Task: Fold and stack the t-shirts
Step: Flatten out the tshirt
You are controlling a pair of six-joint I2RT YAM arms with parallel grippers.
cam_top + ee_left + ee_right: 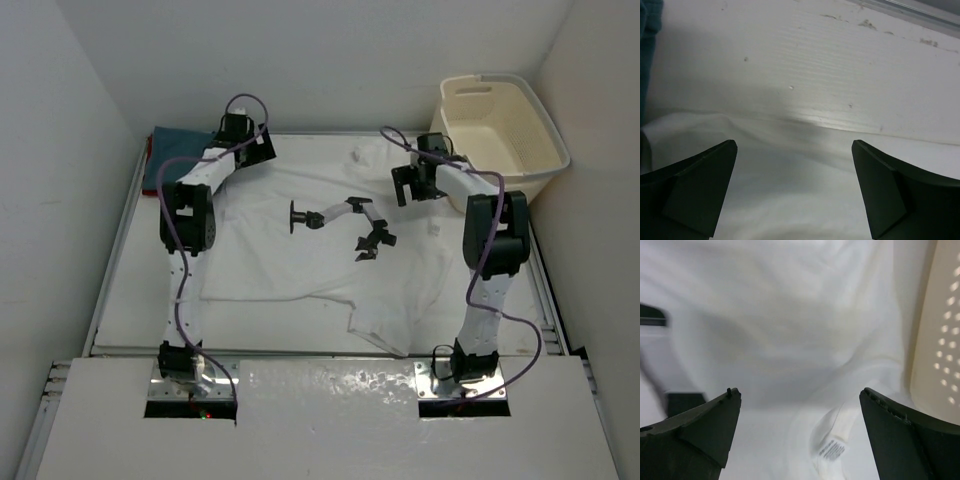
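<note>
The white t-shirt (300, 260) lies spread over the middle of the table, with a small black-and-white figure (345, 222) at its centre. The slate blue-grey t-shirt (178, 150) lies folded in the far left corner, with a thin red edge (150, 150) at its left side. My left gripper (256, 148) is open and empty over the white shirt's far left edge (790, 165); the blue-grey cloth (647, 45) shows at the left of that view. My right gripper (412, 186) is open and empty above the white shirt's collar and label (832, 450).
The cream perforated laundry basket (556, 150) stands at the far right corner, close beside my right gripper; its wall (940, 340) fills the right edge of the right wrist view. White walls close in the table on three sides.
</note>
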